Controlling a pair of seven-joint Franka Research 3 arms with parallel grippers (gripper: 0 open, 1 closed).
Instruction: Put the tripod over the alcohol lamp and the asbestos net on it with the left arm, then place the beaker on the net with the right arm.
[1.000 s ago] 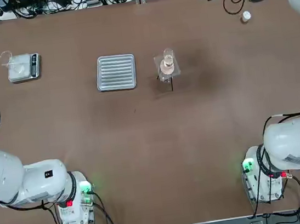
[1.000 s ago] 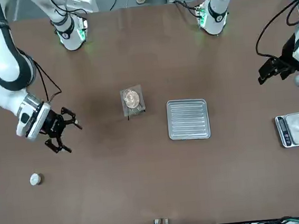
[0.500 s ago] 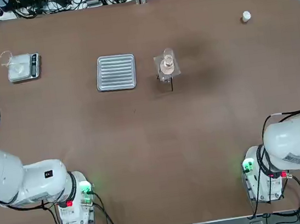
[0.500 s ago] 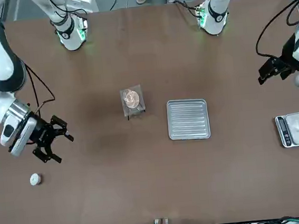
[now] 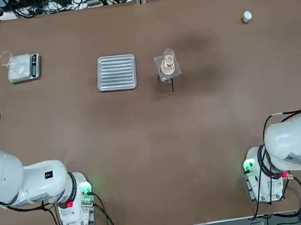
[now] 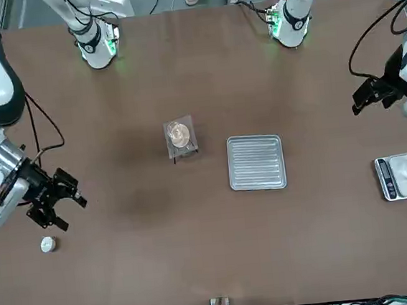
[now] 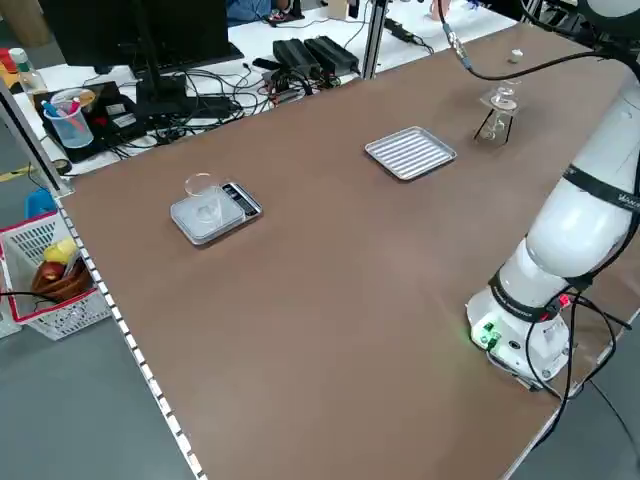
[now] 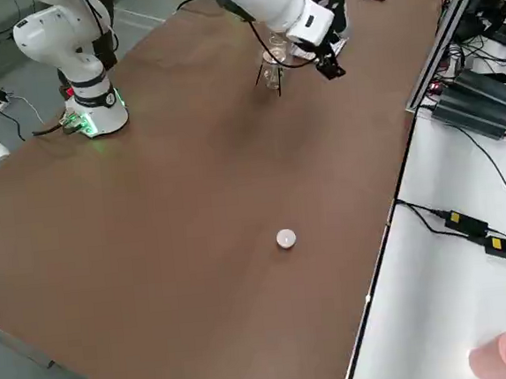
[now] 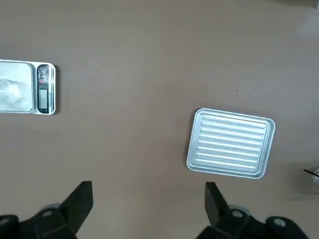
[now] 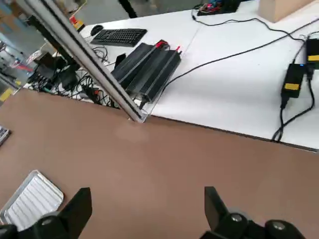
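Observation:
The tripod (image 5: 171, 83) stands mid-table with the asbestos net (image 6: 179, 135) lying on its ring. The clear beaker (image 5: 168, 55) stands on the net, seen also as the beaker (image 7: 506, 96). The net covers the alcohol lamp, which I cannot make out. My right gripper (image 6: 68, 209) hangs open and empty near the table's far right edge, well away from the stack, close to the white cap. My left gripper (image 6: 361, 103) hovers open and empty high above the table's left side, and its fingers (image 9: 79, 199) stand wide apart.
A ribbed silver tray (image 5: 117, 72) lies just left of the stack. A scale with a glass dish (image 5: 22, 67) sits at the far left. A small white cap (image 5: 246, 16) lies at the far right. Cables and power strips (image 8: 469, 224) run past the table's edge.
My right gripper has drawn back from the stack toward the far right edge and has left the top view. The left arm and the stack have not moved.

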